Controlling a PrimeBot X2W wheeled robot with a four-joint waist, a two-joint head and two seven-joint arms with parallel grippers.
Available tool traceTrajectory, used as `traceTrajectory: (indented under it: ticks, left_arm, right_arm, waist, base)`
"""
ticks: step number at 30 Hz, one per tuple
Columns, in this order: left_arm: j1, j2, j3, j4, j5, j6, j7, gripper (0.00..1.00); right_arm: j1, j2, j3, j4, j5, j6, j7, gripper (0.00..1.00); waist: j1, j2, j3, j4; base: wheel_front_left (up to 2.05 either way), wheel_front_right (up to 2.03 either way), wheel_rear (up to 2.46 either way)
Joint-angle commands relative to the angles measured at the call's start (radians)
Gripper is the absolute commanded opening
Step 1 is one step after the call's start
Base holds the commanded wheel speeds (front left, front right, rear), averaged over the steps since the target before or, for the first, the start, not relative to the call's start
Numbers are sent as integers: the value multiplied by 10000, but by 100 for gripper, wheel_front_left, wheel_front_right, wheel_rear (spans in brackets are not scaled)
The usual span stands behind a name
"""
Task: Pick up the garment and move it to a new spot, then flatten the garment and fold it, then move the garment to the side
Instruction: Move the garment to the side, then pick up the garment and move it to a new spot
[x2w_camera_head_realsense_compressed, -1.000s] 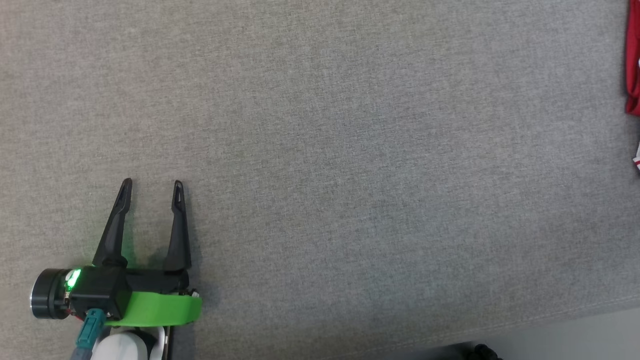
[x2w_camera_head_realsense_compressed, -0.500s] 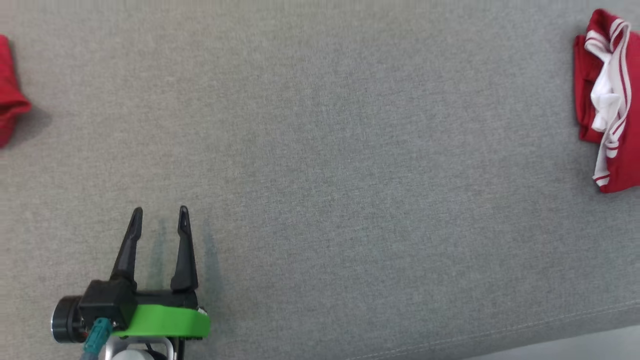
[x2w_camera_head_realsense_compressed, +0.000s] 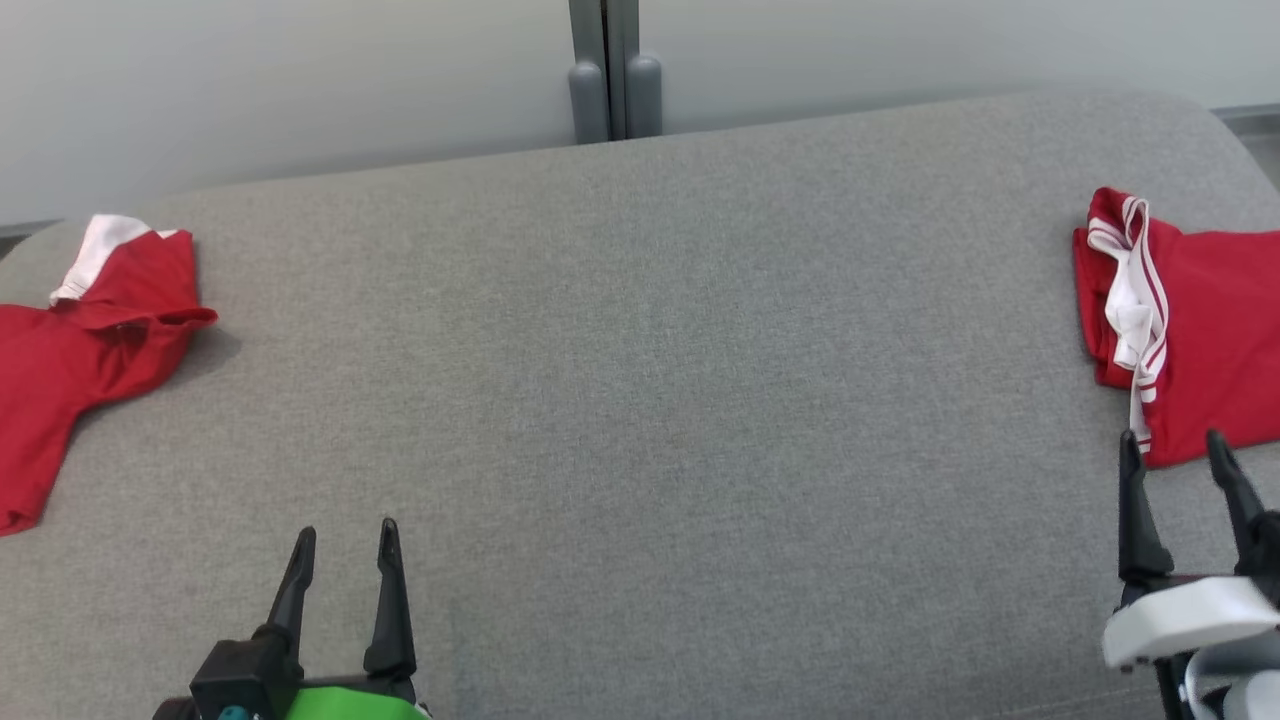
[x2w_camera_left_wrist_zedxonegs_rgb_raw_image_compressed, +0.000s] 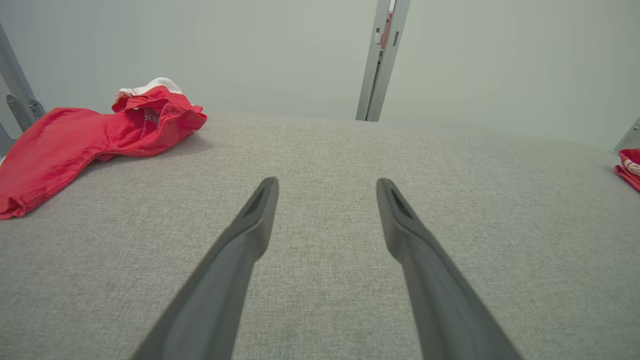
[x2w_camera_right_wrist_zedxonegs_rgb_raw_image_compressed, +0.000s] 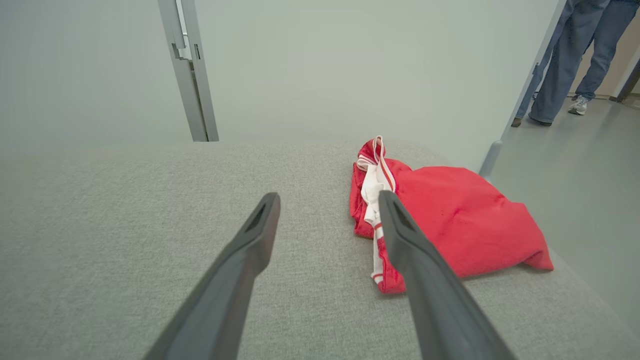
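A wide grey upholstered surface (x2w_camera_head_realsense_compressed: 640, 400) spreads ahead. At its right end lies a folded red garment (x2w_camera_head_realsense_compressed: 1200, 330) with white striped trim, partly cut off. At the left end a second red garment (x2w_camera_head_realsense_compressed: 70, 360) lies crumpled, also cut off. The right gripper (x2w_camera_head_realsense_compressed: 1172, 442), beside the folded one, and the left gripper (x2w_camera_head_realsense_compressed: 346, 530) both gape empty.

The garment (x2w_camera_head_realsense_compressed: 1210, 320) is red with white striped trim, the second garment (x2w_camera_head_realsense_compressed: 60, 360) red with a white collar. The table (x2w_camera_head_realsense_compressed: 640, 400) is grey, the left claw (x2w_camera_head_realsense_compressed: 346, 527) black over green, the right claw (x2w_camera_head_realsense_compressed: 1170, 437) black over white.
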Motion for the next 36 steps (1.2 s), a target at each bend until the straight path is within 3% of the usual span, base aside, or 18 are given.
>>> traceTrajectory:
  ticks: [1, 11, 27, 31, 36]
  left_arm:
    - [226, 13, -44, 105, -40, 30, -1, 100]
    - [596, 16, -55, 614, -296, 373, -1, 100]
    - [686, 16, -178, 753, -327, 338, 0, 100]
    - [529, 16, -308, 786, -250, 275, 0, 100]
    - [488, 20, -247, 791, -150, 260, 0, 100]
  right_arm:
    - [470, 236, 37, -71, -68, -21, -25, 100]
    - [1754, 1098, 774, 37, -380, -21, -26, 100]
    - [1722, 1230, 1031, -34, -554, -21, -26, 100]
    - [1861, 1244, 926, -146, -484, -21, -26, 100]
    - [1926, 1260, 1056, -164, -395, -21, -26, 100]
  waist:
    - [1, 0, -818, 367]
    - [1, 0, -1258, 567]
    - [1, 0, -1380, 841]
    - [1, 0, -1373, 1311]
    - [1, 0, -1426, 2463]
  base:
    - [0, 0, 0]
    - [0, 0, 0]
    - [0, 0, 0]
    - [0, 0, 0]
    - [0, 0, 0]
